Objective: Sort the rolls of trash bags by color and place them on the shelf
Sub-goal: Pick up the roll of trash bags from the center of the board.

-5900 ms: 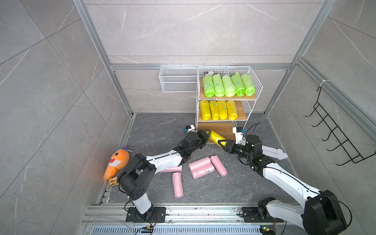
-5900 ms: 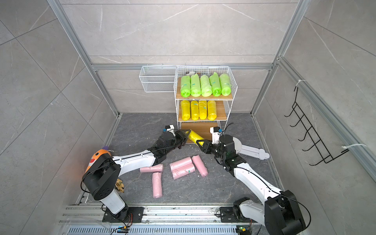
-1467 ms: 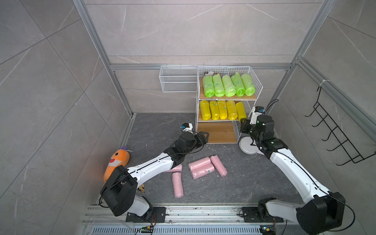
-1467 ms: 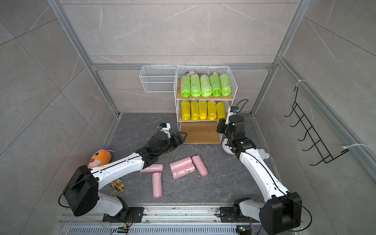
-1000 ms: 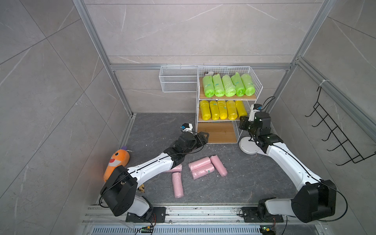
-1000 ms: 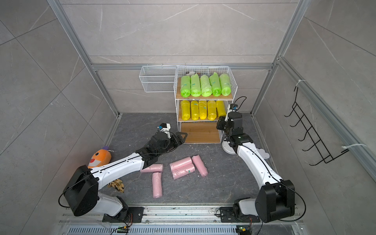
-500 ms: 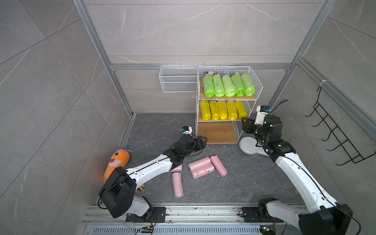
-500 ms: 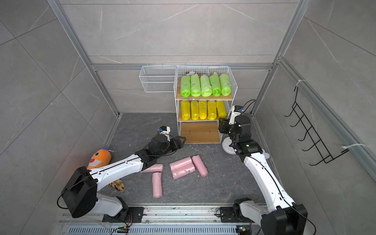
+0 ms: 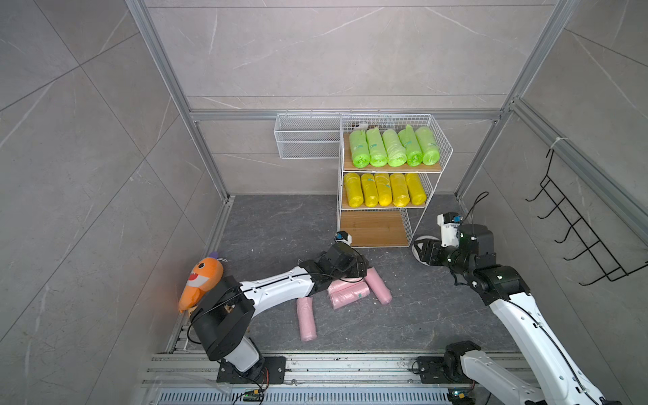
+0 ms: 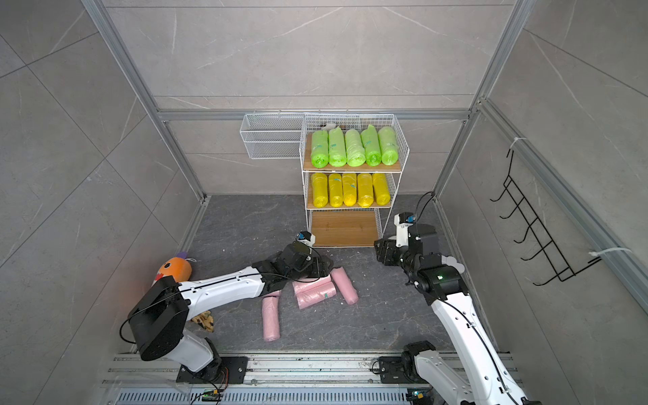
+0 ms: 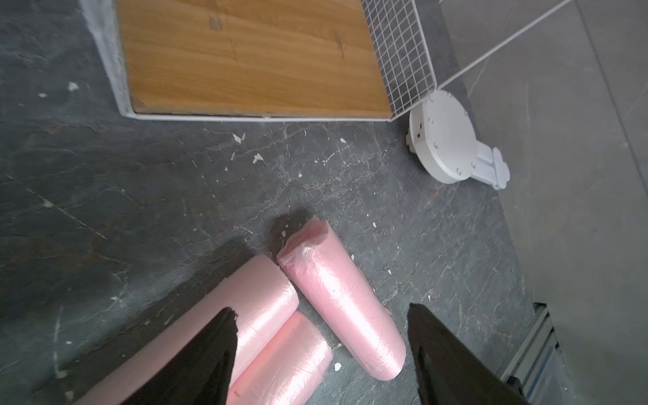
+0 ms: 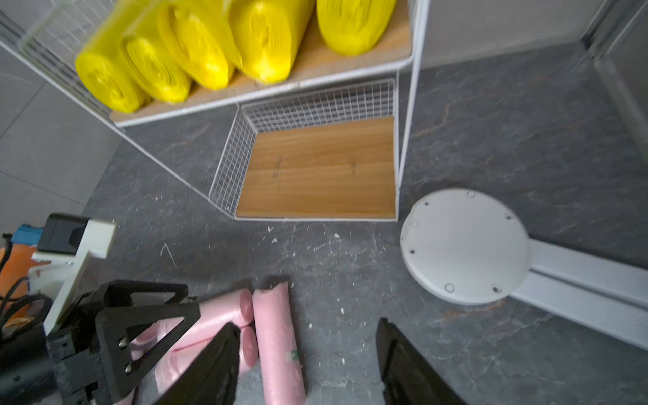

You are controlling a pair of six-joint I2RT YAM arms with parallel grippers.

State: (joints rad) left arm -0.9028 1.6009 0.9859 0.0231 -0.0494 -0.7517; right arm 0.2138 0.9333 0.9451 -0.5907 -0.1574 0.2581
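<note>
— In front of the shelf [image 9: 373, 228], the pink rolls [image 9: 349, 294] lie on the floor. Green rolls [image 9: 394, 147] fill its top tier and yellow rolls [image 9: 384, 189] its middle; the bottom board is bare.
— So pink is the step in hand?
— I'd judge so. The left gripper [image 11: 321, 310] hangs just over them, jaws apart, empty. The right gripper [image 12: 308, 323], beside the shelf, is spread and empty too.
— Next?
— Lower, straddle one roll, squeeze gently.
— Any writing?
— Small teal stickers [image 12: 294, 356], unreadable.

Both top views: high above the arm bases, angled down toward the back wall, whole cell. Wrist cameras: close, facing down; both take in the shelf [image 11: 252, 59] bottom, pink rolls [image 11: 342, 308], white disc [image 12: 463, 245].
</note>
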